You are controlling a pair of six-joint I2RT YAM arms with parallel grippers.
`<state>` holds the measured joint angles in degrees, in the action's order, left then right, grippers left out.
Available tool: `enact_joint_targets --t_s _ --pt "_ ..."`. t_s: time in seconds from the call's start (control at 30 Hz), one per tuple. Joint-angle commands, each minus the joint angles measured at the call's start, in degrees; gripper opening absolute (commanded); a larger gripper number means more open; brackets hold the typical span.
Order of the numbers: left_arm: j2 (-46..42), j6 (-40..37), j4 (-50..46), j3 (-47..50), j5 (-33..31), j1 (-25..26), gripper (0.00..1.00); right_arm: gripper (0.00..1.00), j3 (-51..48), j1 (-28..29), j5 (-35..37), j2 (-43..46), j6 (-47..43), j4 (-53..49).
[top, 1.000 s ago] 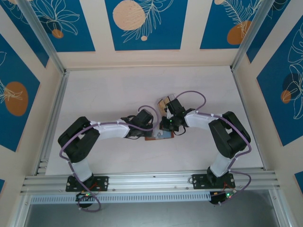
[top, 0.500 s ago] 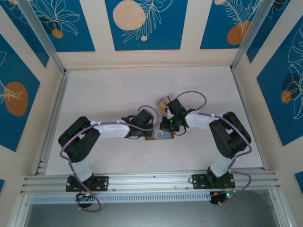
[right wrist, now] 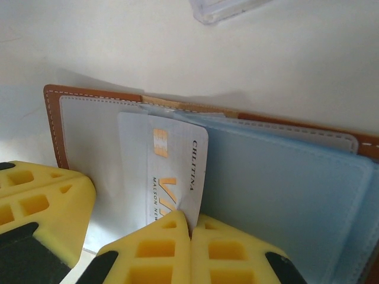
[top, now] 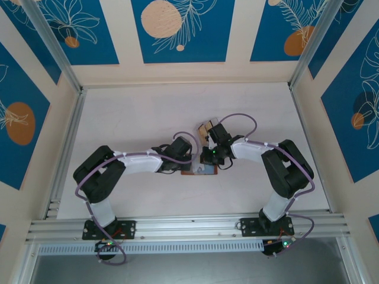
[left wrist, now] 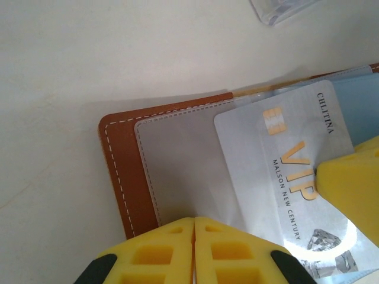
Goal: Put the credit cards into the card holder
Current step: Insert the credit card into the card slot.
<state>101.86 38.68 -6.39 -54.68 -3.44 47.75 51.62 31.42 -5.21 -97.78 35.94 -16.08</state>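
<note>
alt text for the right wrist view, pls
The right gripper, shut, pinches the right edge of a silvery VIP credit card partly tucked into a plastic sleeve of the open brown card holder. A clear plastic box corner shows at the top.

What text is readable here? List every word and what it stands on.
"CHLITINA": along the credit card edge.
"VIP": same card, large gold letters.
"MALSON NEW CENTURY": same card, small print.
The card holder shows no text.
</note>
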Motion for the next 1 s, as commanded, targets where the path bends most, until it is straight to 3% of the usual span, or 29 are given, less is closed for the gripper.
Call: enact_joint_targets --t_s 0.0,0.63,0.97 --pt "5.6 0.6 -4.4 3.1 0.1 -0.5 0.07 0.0 -2.2 1.1 0.9 -3.6 -1.2 -11.2" --pt "4.7 1.4 -3.1 5.3 0.5 -0.4 0.07 0.0 -1.0 2.0 4.3 -3.6 7.1 -6.5" --pt "4.3 1.6 -2.5 6.0 0.9 -0.3 0.07 0.0 -2.6 6.4 4.6 -3.6 10.2 0.0"
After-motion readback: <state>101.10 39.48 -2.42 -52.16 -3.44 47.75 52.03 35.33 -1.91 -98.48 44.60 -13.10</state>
